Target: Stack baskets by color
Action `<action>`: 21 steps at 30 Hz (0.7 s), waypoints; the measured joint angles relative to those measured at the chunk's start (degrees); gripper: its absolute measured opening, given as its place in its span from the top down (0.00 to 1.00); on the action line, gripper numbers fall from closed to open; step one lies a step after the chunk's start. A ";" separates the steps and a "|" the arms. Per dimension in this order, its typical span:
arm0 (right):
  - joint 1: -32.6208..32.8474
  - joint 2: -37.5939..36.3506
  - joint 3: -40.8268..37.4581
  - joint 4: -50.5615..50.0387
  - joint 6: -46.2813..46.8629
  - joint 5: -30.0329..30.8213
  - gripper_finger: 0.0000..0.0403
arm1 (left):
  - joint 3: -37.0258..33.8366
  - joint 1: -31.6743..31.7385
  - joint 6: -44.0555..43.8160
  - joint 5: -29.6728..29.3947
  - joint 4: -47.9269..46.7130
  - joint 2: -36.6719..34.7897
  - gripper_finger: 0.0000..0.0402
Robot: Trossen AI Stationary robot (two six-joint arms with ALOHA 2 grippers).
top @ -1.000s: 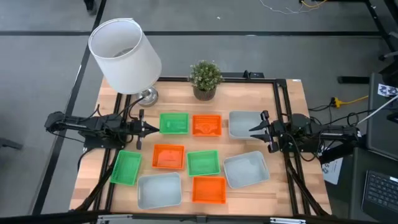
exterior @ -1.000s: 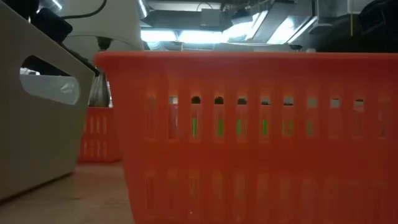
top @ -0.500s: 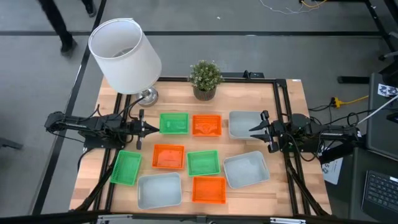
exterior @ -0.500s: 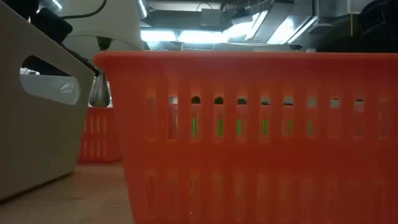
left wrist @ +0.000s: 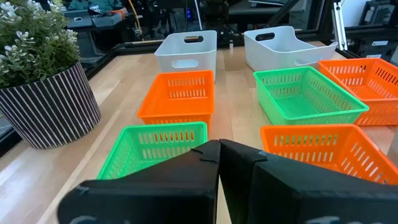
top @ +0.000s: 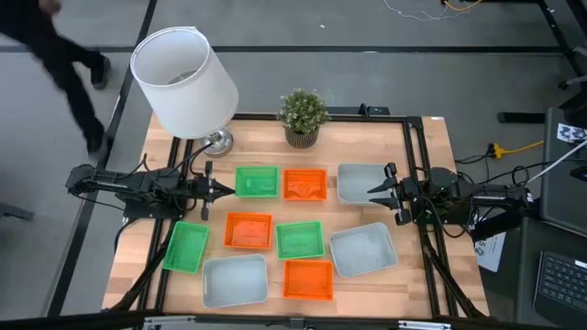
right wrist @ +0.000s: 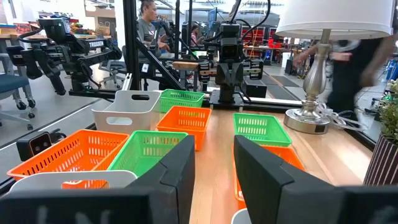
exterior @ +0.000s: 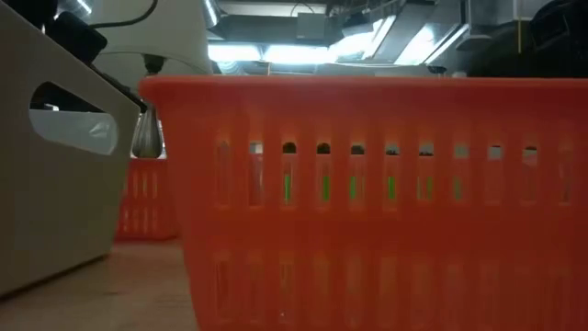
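Observation:
Several baskets lie open side up in three loose rows on the wooden table. Three are green, three orange, three pale grey. None is stacked. My left gripper hovers at the table's left side, shut and level, just left of the far green basket. My right gripper hovers at the right side, open and empty, by the far grey basket's right end.
A white lampshade on its lamp stands at the far left corner, and a potted plant at the far edge's middle. The near orange basket fills the low view, a grey one beside it. A person walks beyond the far left.
Both arms and all the baskets have kept still. A person has walked along the floor beyond the table's far left corner.

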 joint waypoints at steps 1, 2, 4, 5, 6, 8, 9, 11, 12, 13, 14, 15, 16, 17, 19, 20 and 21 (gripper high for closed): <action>0.00 0.02 0.00 0.00 0.00 0.00 0.72 | -0.01 0.01 -0.02 -0.01 0.01 0.00 1.00; 0.00 0.02 0.00 -0.01 -0.01 0.00 0.72 | 0.00 0.00 0.00 -0.01 0.00 0.00 1.00; 0.00 0.00 0.00 -0.01 -0.01 0.02 0.72 | 0.00 0.02 -0.02 -0.01 -0.01 0.01 1.00; 0.02 0.01 0.00 0.00 0.00 0.01 0.72 | 0.00 0.00 -0.02 -0.01 0.02 -0.01 1.00; 0.00 0.02 0.00 -0.02 -0.01 0.00 0.72 | -0.01 0.00 -0.02 0.00 0.01 0.00 1.00; 0.02 0.00 0.00 0.00 0.00 0.00 0.72 | -0.02 0.02 -0.02 0.01 0.01 0.01 1.00; 0.00 0.02 0.00 0.00 -0.02 0.02 0.72 | -0.02 0.02 -0.02 -0.01 -0.01 0.01 1.00; 0.00 -0.01 0.00 0.00 0.01 0.01 0.72 | 0.00 0.00 -0.02 0.00 0.00 0.00 1.00; 0.00 0.00 0.00 -0.02 0.00 0.00 0.72 | 0.00 0.00 -0.02 -0.01 0.01 0.01 1.00; 0.00 0.01 0.00 -0.01 -0.01 0.01 0.72 | 0.00 0.00 -0.02 -0.01 0.01 -0.01 1.00; 0.00 0.02 0.00 -0.01 -0.02 0.01 0.72 | -0.02 0.02 -0.02 -0.01 -0.01 -0.01 1.00; 0.00 0.00 0.00 -0.02 -0.02 0.00 0.72 | 0.00 0.01 0.00 -0.01 0.01 0.00 1.00; 0.00 0.02 0.00 0.00 -0.04 0.02 0.72 | 0.00 0.01 -0.01 0.00 0.01 -0.01 1.00; 0.00 0.02 0.00 0.00 -0.02 0.02 0.72 | 0.00 0.02 -0.02 -0.01 0.02 0.01 1.00; 0.00 0.02 0.00 0.00 0.22 0.01 0.72 | -0.02 0.01 -0.01 0.01 -0.01 0.01 1.00; 0.00 0.02 0.00 0.00 0.25 0.01 0.72 | -0.01 0.01 0.15 -0.01 0.01 0.00 1.00; 0.00 0.00 0.00 0.00 0.23 0.02 0.72 | 0.00 0.02 2.24 -0.19 0.00 0.00 1.00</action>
